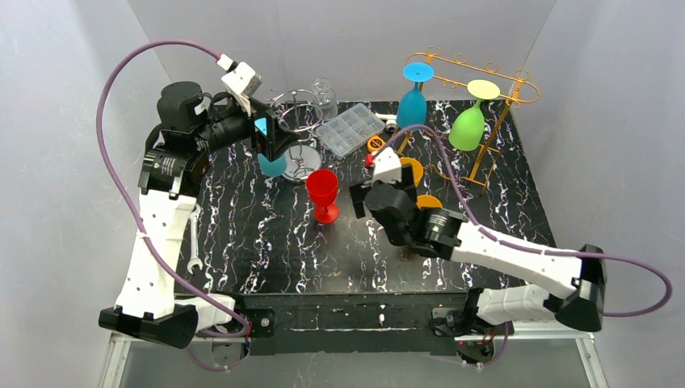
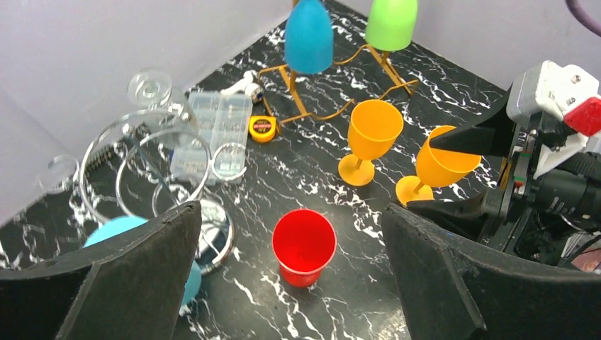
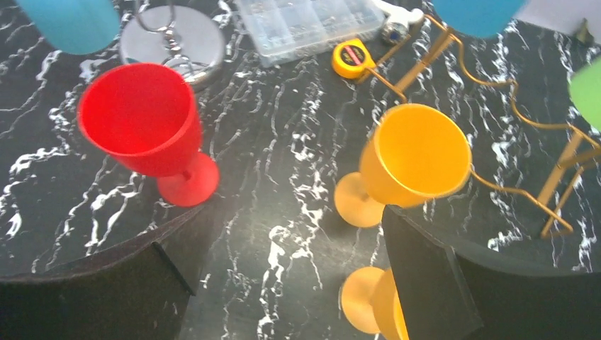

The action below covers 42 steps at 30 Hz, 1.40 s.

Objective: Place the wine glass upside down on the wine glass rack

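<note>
A gold wire rack stands at the back right with a blue glass and a green glass hanging upside down on it. A red wine glass stands upright mid-table; it also shows as the red glass and the red glass. Two orange glasses stand upright; the nearer one is partly hidden by my right finger. A teal glass sits behind my left finger. My left gripper hovers open by the chrome wire stand. My right gripper is open and empty between the red and orange glasses.
A chrome wire stand, a clear glass, a clear plastic compartment box and a yellow tape measure crowd the back. A wrench lies at the left edge. White walls close three sides.
</note>
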{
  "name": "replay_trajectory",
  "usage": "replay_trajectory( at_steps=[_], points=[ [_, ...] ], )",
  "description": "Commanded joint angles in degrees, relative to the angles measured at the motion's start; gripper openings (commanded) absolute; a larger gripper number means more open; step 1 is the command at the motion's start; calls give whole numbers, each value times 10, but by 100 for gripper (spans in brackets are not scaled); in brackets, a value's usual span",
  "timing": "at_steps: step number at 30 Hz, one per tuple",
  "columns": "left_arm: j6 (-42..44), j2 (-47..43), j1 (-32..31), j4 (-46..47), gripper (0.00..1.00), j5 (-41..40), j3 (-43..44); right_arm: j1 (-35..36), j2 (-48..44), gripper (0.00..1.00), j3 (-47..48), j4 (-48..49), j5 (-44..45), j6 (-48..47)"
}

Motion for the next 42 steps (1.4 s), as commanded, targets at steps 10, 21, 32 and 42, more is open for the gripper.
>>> replay_trajectory(
  at_steps=[10,21,32,42],
  points=[
    [-54,-113,14,-51,98,-145,-102,-51,198,76,253,-83,-225,-26],
    [-45,-131,14,-80,98,-134,-80,-115,343,60,390,-120,-358,-16],
    [-32,-140,14,-88,98,-118,-77,-116,355,56,355,-128,-326,-15],
    [-28,-145,14,-88,98,-98,-83,-125,368,49,328,-112,-322,-16]
  ],
)
